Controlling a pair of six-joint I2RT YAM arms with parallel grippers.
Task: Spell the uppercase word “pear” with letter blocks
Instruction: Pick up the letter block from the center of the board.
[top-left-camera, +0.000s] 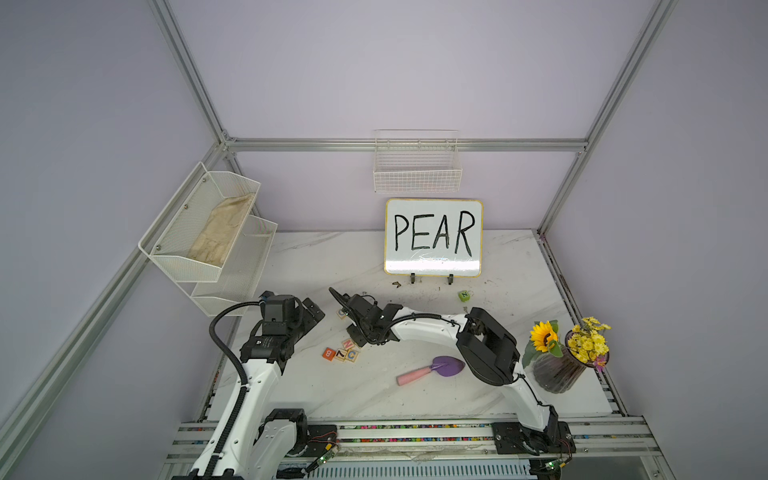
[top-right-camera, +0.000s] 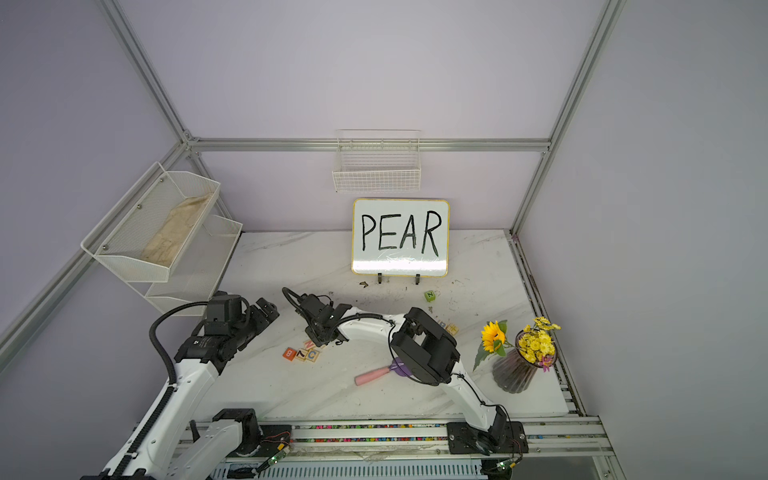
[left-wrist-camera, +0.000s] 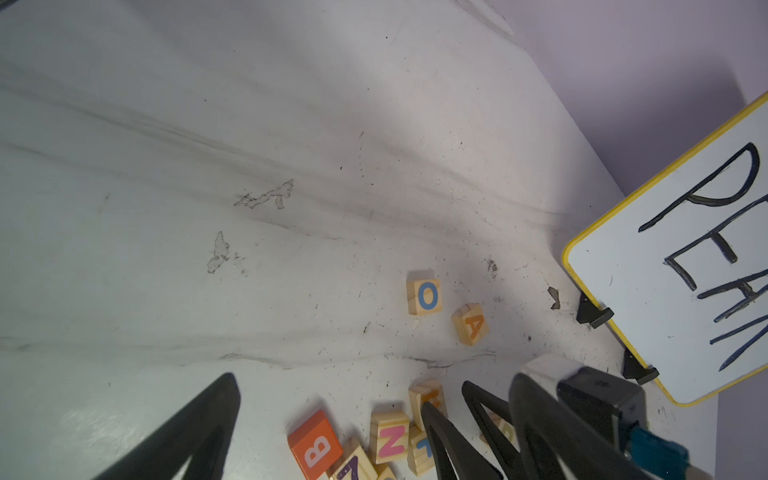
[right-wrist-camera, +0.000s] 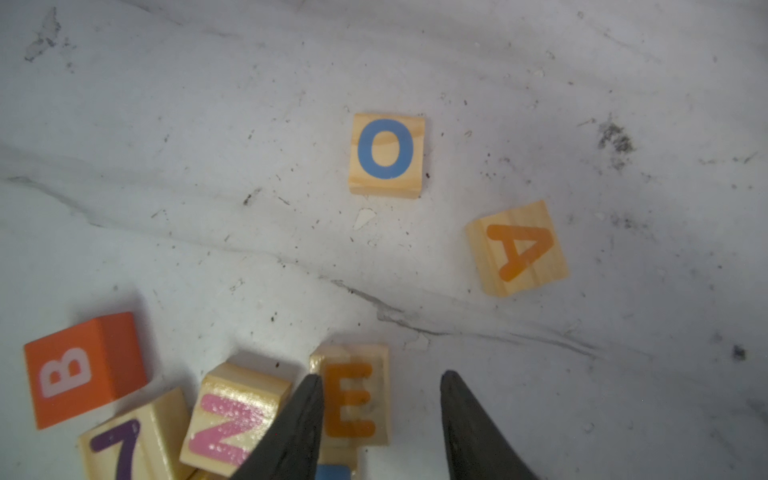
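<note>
Straddling the E block (right-wrist-camera: 357, 399) at the lower centre of the right wrist view, the right gripper (right-wrist-camera: 381, 374) has its fingers (right-wrist-camera: 469, 419) partly apart. One overlaps the block's left edge in the frame. The other stands clear of it with bare tabletop (right-wrist-camera: 208, 166) between, so nothing is clamped. Right of centre lies the A block (right-wrist-camera: 517, 249), turned askew, with the O block (right-wrist-camera: 386, 153) up and left of it, apart. Just beside the E, toward the lower left, sit a pink N block (right-wrist-camera: 232, 419), a purple 7 block (right-wrist-camera: 124, 444) and the orange B cube (right-wrist-camera: 83, 370). Low in the left wrist view, the left gripper (left-wrist-camera: 372, 374) spreads its fingers wide, holding nothing. In both top views a whiteboard (top-left-camera: 433, 237) reading PEAR stands at centre. Two more wooden blocks (top-right-camera: 449, 328) peek out beside the right arm's elbow in a top view, letters too small to read.
</note>
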